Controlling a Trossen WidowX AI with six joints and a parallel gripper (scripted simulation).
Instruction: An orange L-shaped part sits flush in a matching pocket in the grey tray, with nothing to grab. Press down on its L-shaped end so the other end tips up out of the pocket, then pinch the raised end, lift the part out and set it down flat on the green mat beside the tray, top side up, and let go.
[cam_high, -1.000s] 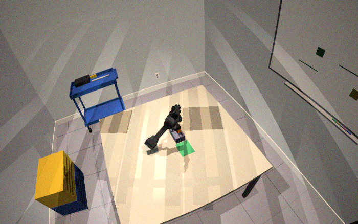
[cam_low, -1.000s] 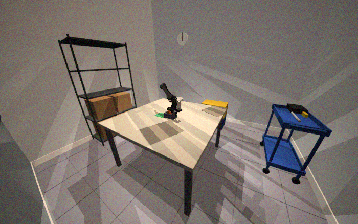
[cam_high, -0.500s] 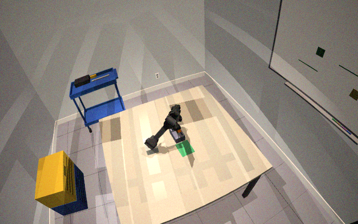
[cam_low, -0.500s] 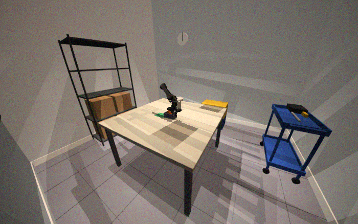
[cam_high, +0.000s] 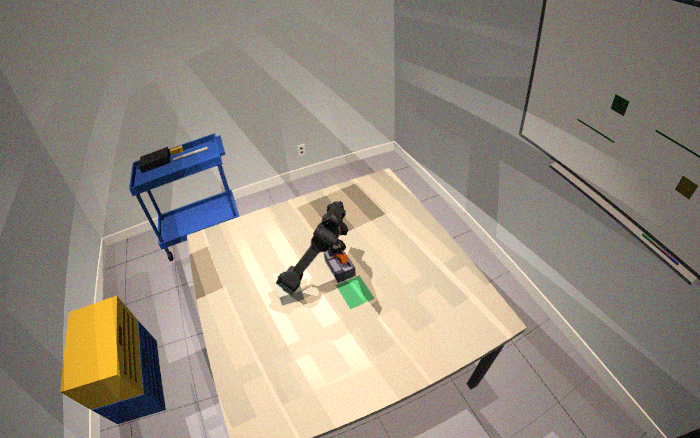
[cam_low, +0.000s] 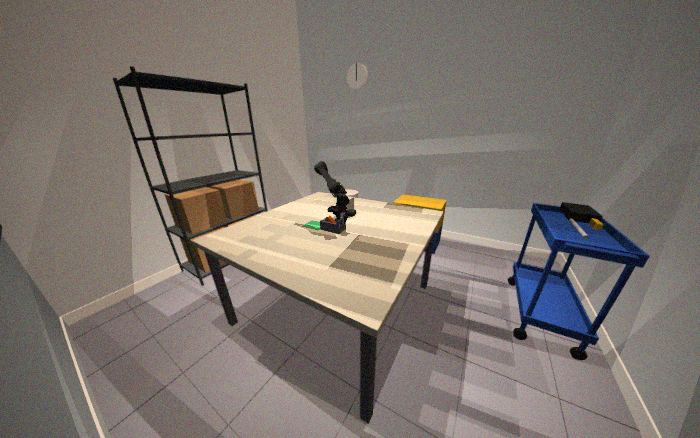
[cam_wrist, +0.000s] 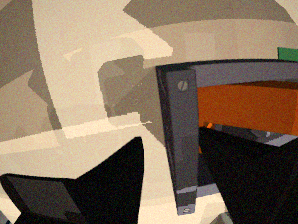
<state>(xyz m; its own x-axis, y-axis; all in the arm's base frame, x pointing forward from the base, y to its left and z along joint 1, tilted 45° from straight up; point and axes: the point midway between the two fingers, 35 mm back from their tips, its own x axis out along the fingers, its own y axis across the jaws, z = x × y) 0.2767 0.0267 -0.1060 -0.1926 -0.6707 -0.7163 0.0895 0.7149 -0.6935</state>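
Note:
The orange part (cam_high: 341, 257) (cam_low: 330, 219) (cam_wrist: 247, 107) is tilted in the grey tray (cam_high: 344, 275) (cam_low: 332, 226) (cam_wrist: 180, 117), with one end raised out of the pocket on the side toward the green mat (cam_high: 356, 292) (cam_low: 311, 224) (cam_wrist: 288, 53). My gripper (cam_high: 338, 247) (cam_wrist: 170, 139) is partly open and holds nothing. It is low at the tray's end away from the mat. In the wrist view its right finger reaches over the pocket by the orange part, and its left finger is outside the tray wall. The fingertip's contact with the part is hidden.
The tray and mat stand close together on the wooden table (cam_high: 412, 330) (cam_low: 278, 247). The arm's base (cam_high: 290, 278) stands to the left of the mat in the top view. A blue cart (cam_high: 178, 170) (cam_low: 593, 247) and a yellow-topped cabinet (cam_high: 95, 351) stand off the table.

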